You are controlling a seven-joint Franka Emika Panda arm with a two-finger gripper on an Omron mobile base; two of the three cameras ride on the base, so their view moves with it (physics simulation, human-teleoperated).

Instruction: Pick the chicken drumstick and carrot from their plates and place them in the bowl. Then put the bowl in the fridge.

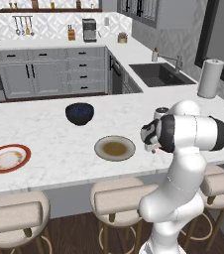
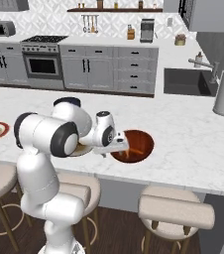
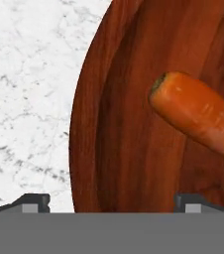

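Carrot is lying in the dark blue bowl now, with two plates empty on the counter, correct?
Not the dark blue bowl. The hand view shows the carrot lying on the reddish-brown plate, at the counter's near edge. Two plates, red-rimmed and grey-rimmed, are indeed empty.

**We're bent low with our fingers spread**

Our white, dark-jointed arm (image 1: 183,163) rises from the base, folds at a thick elbow and reaches forward and down. In the right base view our wrist tips over and the two-finger gripper (image 2: 118,149) points downward, close to the surface below. In the hand view our two small dark fingertips (image 3: 32,201) sit at the bottom edge, set wide apart, with nothing pinched between them.
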